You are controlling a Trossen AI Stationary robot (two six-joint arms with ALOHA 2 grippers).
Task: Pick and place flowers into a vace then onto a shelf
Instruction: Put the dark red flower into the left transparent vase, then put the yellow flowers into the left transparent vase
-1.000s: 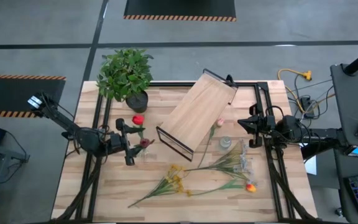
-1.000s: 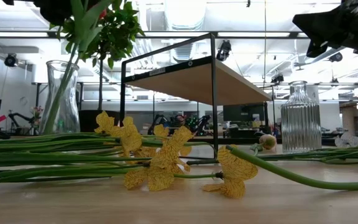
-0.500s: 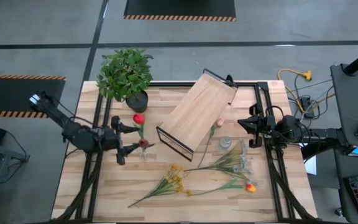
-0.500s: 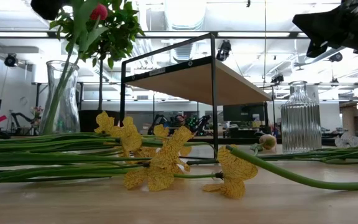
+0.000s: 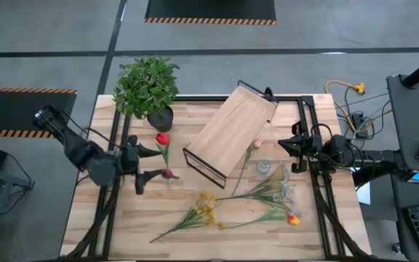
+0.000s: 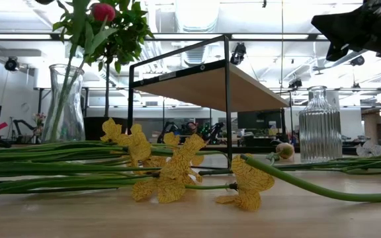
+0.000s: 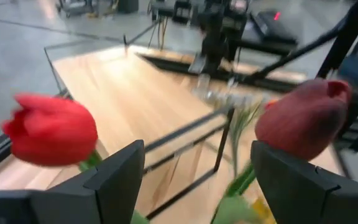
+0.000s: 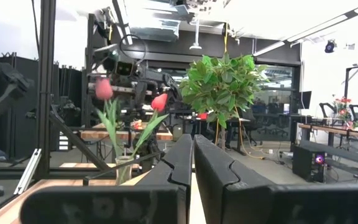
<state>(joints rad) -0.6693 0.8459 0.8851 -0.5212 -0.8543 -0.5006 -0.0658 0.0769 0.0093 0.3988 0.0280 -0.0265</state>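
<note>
Now the left gripper (image 5: 145,161) hangs partly open beside the vase (image 6: 65,102) — nothing in its fingers.
Over on the left, a red tulip (image 5: 161,139) and a dark maroon one (image 5: 168,173) stand in that clear vase, near the potted plant (image 5: 148,86). Mid-table, the shelf (image 5: 231,129) sits at an angle, and loose flowers (image 5: 208,207) lie flat on the table (image 5: 100,218) in front of it, beside a small ribbed bottle (image 6: 320,123). Far right — the right gripper (image 5: 284,147) waits at the table's edge, fingers pressed together, empty.
</note>
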